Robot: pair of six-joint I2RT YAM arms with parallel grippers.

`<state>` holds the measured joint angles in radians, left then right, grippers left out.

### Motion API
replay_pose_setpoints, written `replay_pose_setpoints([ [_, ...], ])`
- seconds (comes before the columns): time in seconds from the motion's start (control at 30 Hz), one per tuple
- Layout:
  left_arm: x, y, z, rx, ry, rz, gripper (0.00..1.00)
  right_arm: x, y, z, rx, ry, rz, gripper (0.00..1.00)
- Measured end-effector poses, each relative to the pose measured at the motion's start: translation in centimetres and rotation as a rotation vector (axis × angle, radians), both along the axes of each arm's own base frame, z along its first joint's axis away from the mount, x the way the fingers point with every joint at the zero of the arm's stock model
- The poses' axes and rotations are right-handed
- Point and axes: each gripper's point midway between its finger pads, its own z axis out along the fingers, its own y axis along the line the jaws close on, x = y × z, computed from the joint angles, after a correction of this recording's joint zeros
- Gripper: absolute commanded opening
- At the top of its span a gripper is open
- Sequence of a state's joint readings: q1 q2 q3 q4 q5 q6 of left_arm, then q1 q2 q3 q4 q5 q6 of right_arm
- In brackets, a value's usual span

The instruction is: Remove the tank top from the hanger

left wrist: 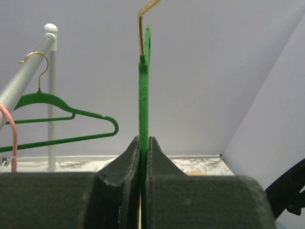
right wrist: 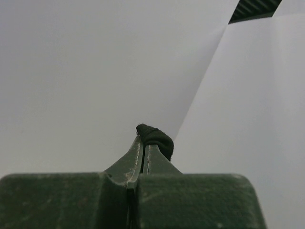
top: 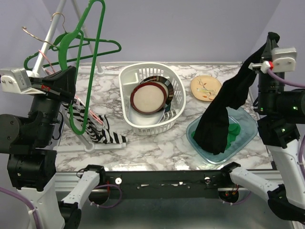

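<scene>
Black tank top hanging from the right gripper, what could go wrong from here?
1. The right gripper pinches only a small fold of the black tank top, so the fabric could slip free.
2. The top's lower end drapes into the clear container; a sideways move might drag or tip it.
3. The green hanger clamped in the left gripper appears close to the second hanger on the rack and could snag it.

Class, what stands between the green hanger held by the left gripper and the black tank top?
A white basket of plates stands between them; the top view shows it.
</scene>
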<state>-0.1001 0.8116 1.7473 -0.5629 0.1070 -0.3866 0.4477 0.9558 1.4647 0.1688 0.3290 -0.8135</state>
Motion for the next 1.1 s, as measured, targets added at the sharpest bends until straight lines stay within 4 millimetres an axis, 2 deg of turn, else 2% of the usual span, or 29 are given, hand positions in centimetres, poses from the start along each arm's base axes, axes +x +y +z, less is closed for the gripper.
replay_pose_setpoints([
  [0.2, 0.8, 0.0, -1.0, 0.002, 0.026, 0.002, 0.00, -2.4, -2.0, -2.1, 0.162, 0.087, 0.033, 0.01],
  [0.33, 1.0, -0.1, -1.2, 0.002, 0.031, 0.002, 0.00, -3.7, -2.8, -4.3, 0.252, 0.159, 0.061, 0.01],
  [0.43, 0.9, -0.1, -1.1, 0.002, 0.027, 0.002, 0.00, -3.6, -2.6, -6.6, 0.325, 0.221, 0.089, 0.01],
  [0.53, 0.8, 0.0, -0.9, 0.001, 0.021, 0.002, 0.00, -2.1, -1.4, -11.2, 0.372, 0.338, 0.116, 0.01],
  [0.57, 0.8, 0.0, -0.9, 0.001, 0.018, 0.002, 0.00, -1.2, -0.8, -13.3, 0.384, 0.393, 0.121, 0.01],
  [0.6, 0.7, 0.0, -0.8, 0.001, 0.016, 0.002, 0.00, -0.2, -0.1, -16.2, 0.404, 0.467, 0.122, 0.01],
  [0.63, 0.7, 0.0, -0.8, 0.001, 0.016, 0.002, 0.00, 0.3, 0.2, -17.9, 0.410, 0.511, 0.117, 0.01],
  [0.67, 0.7, 0.0, -0.8, 0.001, 0.016, 0.002, 0.00, 1.0, 0.7, -21.0, 0.449, 0.586, 0.110, 0.01],
  [0.8, 0.7, 0.0, -0.8, 0.002, 0.015, 0.002, 0.00, 1.8, 0.8, -29.2, 0.552, 0.761, 0.017, 0.01],
  [0.87, 0.7, 0.0, -0.8, 0.002, 0.015, 0.002, 0.00, 1.5, 0.2, -32.0, 0.596, 0.806, -0.040, 0.01],
  [0.9, 0.7, 0.0, -0.8, 0.002, 0.015, 0.002, 0.00, 1.2, -0.2, -33.6, 0.633, 0.824, -0.079, 0.06],
  [0.97, 0.6, 0.0, -0.8, 0.000, 0.014, 0.002, 0.00, 0.9, -0.8, -35.0, 0.680, 0.829, -0.122, 0.11],
  [1.1, 0.6, 0.1, -0.9, -0.006, 0.008, 0.006, 0.00, 0.5, -1.4, -38.1, 0.777, 0.845, -0.184, 0.05],
])
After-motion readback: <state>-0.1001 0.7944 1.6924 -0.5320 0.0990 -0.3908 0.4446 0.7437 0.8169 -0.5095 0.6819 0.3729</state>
